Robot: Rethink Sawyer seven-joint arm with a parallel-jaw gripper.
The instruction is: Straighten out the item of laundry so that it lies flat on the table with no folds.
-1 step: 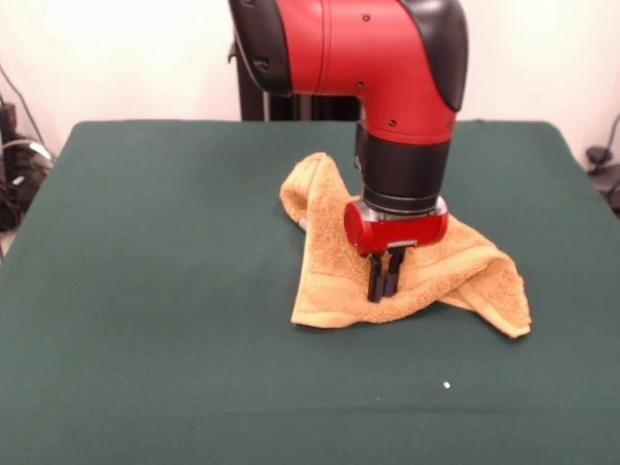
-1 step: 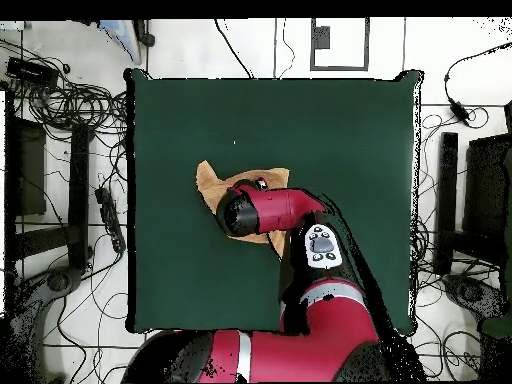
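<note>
We are looking at an orange-yellow terry hand towel point(image 1: 329, 262) lying crumpled near the middle of a dark green table point(image 1: 145, 291). The red and black arm is reaching straight down over it, and the gripper point(image 1: 385, 288) is pressing its black fingers together, tips on the cloth; we judge it is pinching a fold, though the grasp is partly hidden. From the gripper, the towel is spreading out toward ten o'clock and four o'clock in the front view, its long axis running along that diagonal. One corner is folding over at four o'clock.
</note>
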